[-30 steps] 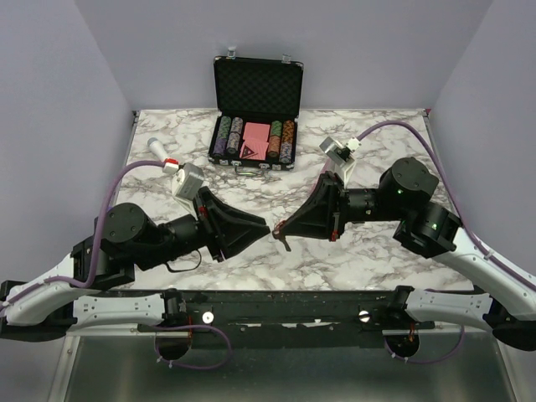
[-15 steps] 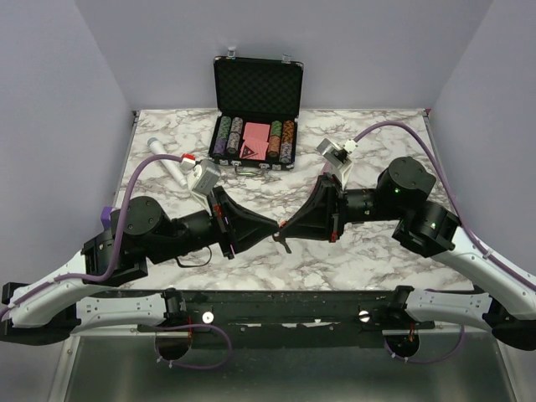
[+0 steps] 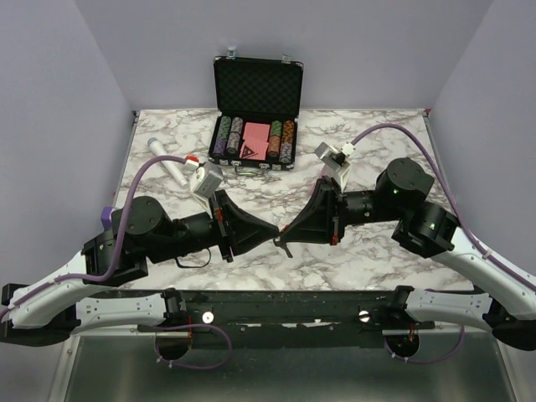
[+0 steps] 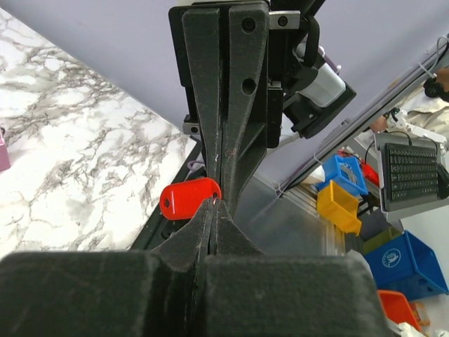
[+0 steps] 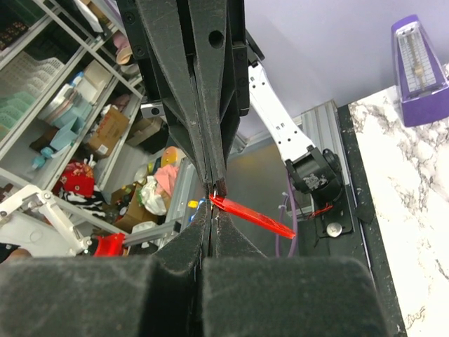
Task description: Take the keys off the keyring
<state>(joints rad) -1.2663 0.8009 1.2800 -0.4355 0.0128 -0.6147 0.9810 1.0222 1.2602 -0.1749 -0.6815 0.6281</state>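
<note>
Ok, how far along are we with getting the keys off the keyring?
Done: the keyring is lifted off the table, pinched in the right gripper. In hand: the left gripper, shut, meets it tip to tip. Left: no keys visibly off; I can't see them.

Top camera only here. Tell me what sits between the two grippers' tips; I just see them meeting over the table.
Observer: The left wrist view shows the red keyring jutting sideways where the left gripper and right gripper meet tip to tip.
Operator: Report the jaws.
Observer: Both pairs are pressed shut, no gap.
Operator: Find the keys.
Observer: The right wrist view shows only the keyring edge-on, a thin red strip; no key is clear.
</note>
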